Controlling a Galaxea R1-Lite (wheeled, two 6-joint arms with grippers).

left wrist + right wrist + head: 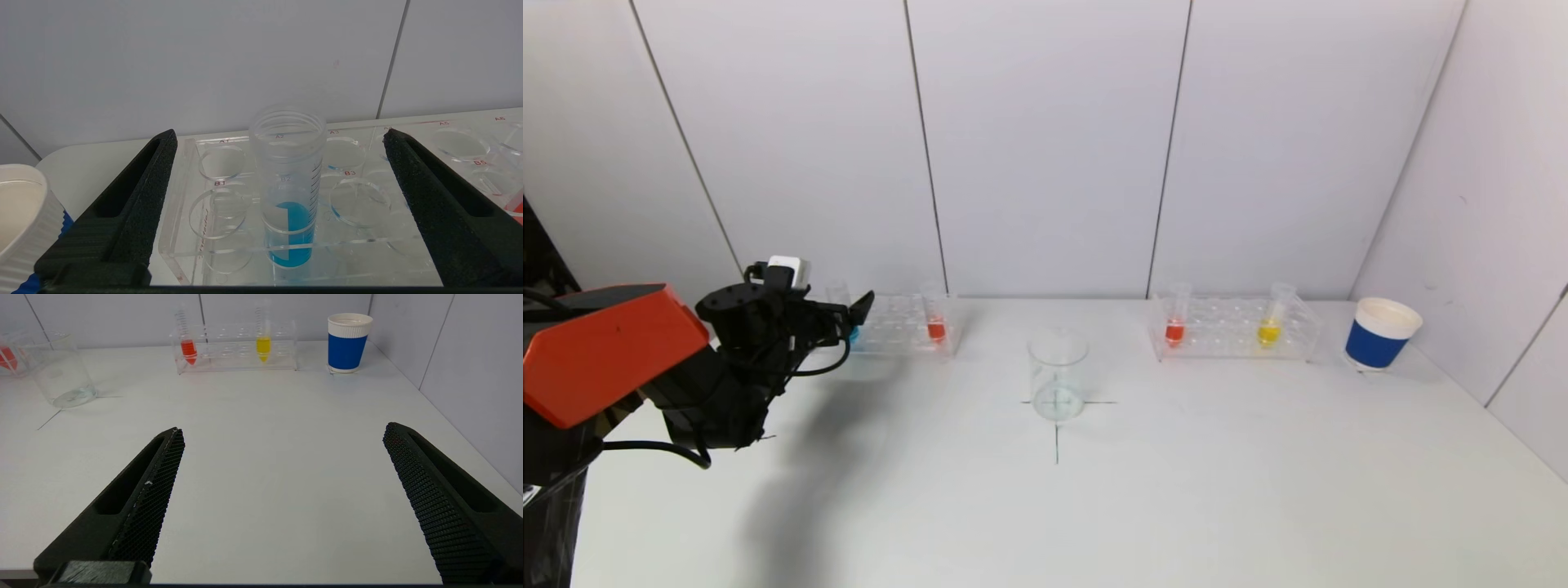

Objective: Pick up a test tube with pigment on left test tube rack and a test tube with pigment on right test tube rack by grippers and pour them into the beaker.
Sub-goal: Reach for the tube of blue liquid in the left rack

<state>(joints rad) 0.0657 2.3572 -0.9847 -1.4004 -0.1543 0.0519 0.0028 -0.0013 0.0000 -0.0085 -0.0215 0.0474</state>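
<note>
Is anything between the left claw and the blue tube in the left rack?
Nothing visible is. In the left wrist view the left claw is open, its fingers either side of the blue tube standing in the left rack, with only air between. The holes beside the tube are empty.

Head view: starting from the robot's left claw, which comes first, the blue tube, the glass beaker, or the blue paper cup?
Measured from the open left gripper:
1. Blue tube, in the left rack right at its fingertips.
2. Beaker, at the table's middle.
3. Blue paper cup, far right, beyond the right rack.
</note>
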